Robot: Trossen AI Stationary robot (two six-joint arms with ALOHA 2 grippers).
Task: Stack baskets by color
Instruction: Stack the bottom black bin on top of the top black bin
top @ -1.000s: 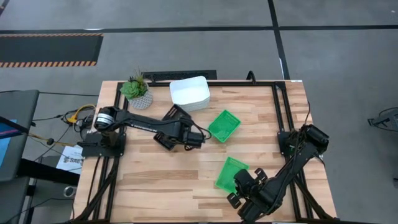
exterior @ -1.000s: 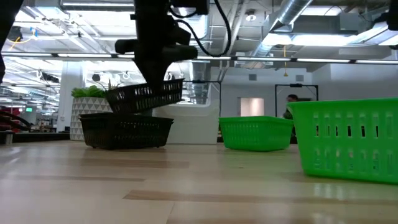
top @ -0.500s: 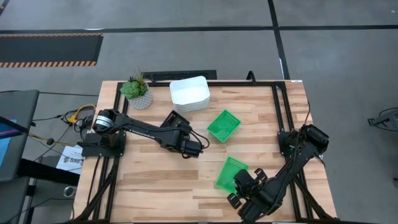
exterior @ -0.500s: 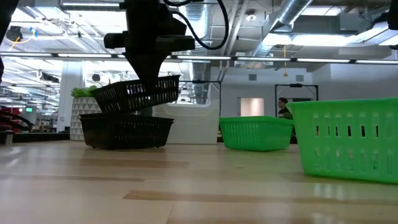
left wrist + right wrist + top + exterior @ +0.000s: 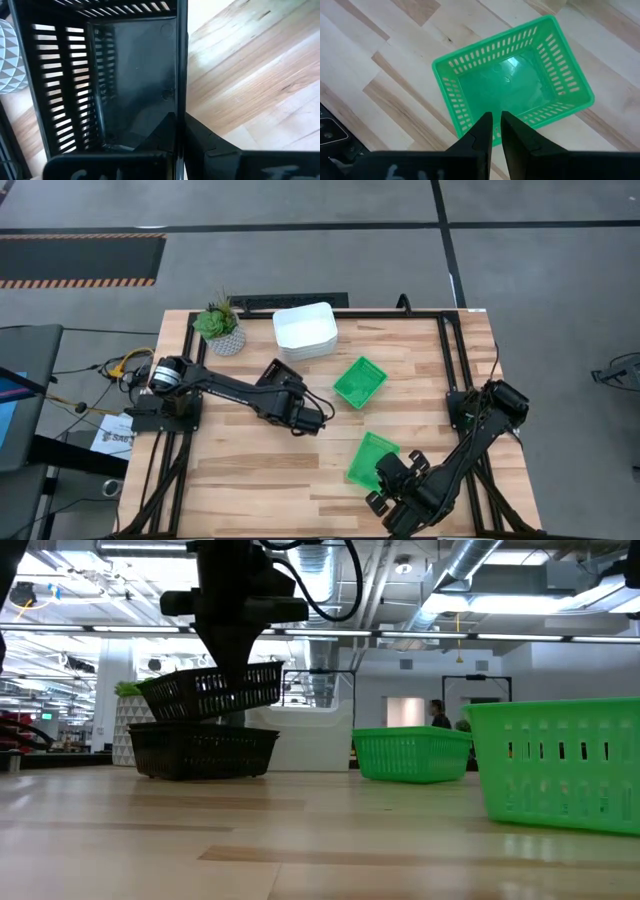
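A black mesh basket [image 5: 210, 692] hangs tilted just above a second black basket [image 5: 205, 750], which rests flat on the table. My left gripper [image 5: 305, 418] is shut on the upper one; in the high view the arm hides most of both black baskets. A stack of white baskets [image 5: 305, 328] stands at the far edge. One green basket [image 5: 360, 381] sits mid-table. Another green basket [image 5: 372, 456] rests on its base near the front. My right gripper [image 5: 496, 117] hovers shut above that basket's near wall and touches nothing. My left gripper pinches one wall of the black basket at its rim [image 5: 177, 95]. One finger [image 5: 162, 135] is inside the basket and the other [image 5: 202, 142] outside. The fingers come slanting down from above. The basket is lifted clear and tilted, its end toward the table's left lower.
A small potted plant [image 5: 220, 325] stands at the far left corner beside the white baskets. Black metal frame rails run along the table's left and right edges. Bare wood lies between the black baskets and the near edge.
My left gripper has swung a little toward the table's near edge with the black basket. In the low view the basket has shifted leftward above the resting black basket and tipped further, its left end sinking. My right arm has kept still.
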